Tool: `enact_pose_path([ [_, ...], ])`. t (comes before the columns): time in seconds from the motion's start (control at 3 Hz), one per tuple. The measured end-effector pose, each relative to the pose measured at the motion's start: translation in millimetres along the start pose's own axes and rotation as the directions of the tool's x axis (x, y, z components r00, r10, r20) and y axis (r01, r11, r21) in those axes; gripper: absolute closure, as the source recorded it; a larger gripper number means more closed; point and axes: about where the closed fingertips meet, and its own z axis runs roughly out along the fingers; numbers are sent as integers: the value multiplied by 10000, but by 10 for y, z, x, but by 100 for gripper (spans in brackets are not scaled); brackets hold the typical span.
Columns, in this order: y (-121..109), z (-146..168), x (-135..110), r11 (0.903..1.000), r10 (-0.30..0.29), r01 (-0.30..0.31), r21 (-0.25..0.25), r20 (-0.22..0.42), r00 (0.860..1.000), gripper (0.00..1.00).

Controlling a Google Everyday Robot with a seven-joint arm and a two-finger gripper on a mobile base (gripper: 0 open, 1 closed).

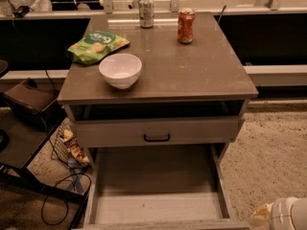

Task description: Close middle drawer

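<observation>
Gripper (262, 218) down at five o'clock, tucked into the frame's corner, with only a yellowish tip and a rounded white housing showing. Open or closed, I cannot tell. It sits low over the speckled floor (268, 147), just beside the right front corner of the middle drawer (156, 181). And that drawer is wide open, a long plain tray pulled far out toward six o'clock, its front rail running along the bottom edge. Right above it, at centre, the top drawer (115, 132) shows a flat front and a small black handle (157, 138), with a dark gap between it and the cabinet top (201, 66). Up on that top there's a white bowl (120, 70) at ten o'clock near the front left. A green snack bag (97, 46) lies just behind it toward eleven. A silver can (146, 11) stands at twelve on the back edge, and an orange can (186, 26) stands near it toward one, the two apart. Off at eight o'clock, a wire basket (64, 145) with packets stands beside the cabinet, and a black cable (53, 200) loops on the floor.
</observation>
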Motion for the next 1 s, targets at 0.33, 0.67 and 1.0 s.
enact_pose_path([
  [0.33, 9, 5, -3, 10000, -10, 10, -18, -8, 10000, 88],
  [0.67, 22, 78, -8, 10000, 40, -40, -22, -138, 9999, 100],
  [1.0, 183, 497, 53, 9992, 188, -181, -349, 213, 9996, 100],
])
